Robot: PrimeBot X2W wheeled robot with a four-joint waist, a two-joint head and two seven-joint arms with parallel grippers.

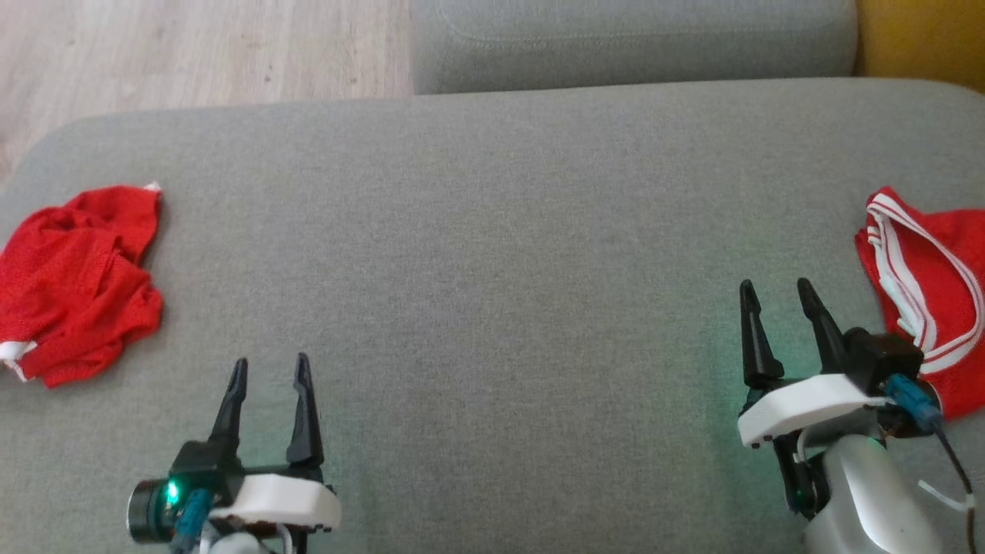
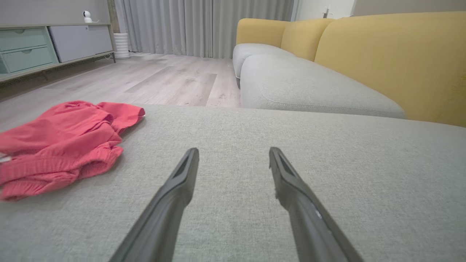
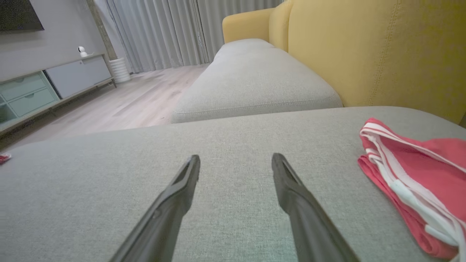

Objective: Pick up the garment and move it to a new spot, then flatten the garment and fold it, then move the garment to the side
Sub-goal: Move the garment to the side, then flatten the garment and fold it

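A: Head view. The crumpled red garment (image 1: 77, 277) lies at the left edge of the grey cushion (image 1: 500, 269). The left pincer (image 1: 271, 360) and right pincer (image 1: 774, 285) gape wide, both empty, over the cushion's near side.
B: Handling?
A: Judged light, limp mesh, so it will bunch. Pinch a hem or the top fold.
B: Left wrist view?
A: The crumpled red garment (image 2: 62, 142) sits left of the left pincer (image 2: 233, 150), apart.
B: Right wrist view?
A: A striped red garment (image 3: 418, 174) lies folded at the cushion's right edge, outside the right pincer's (image 3: 236, 156) fingers.
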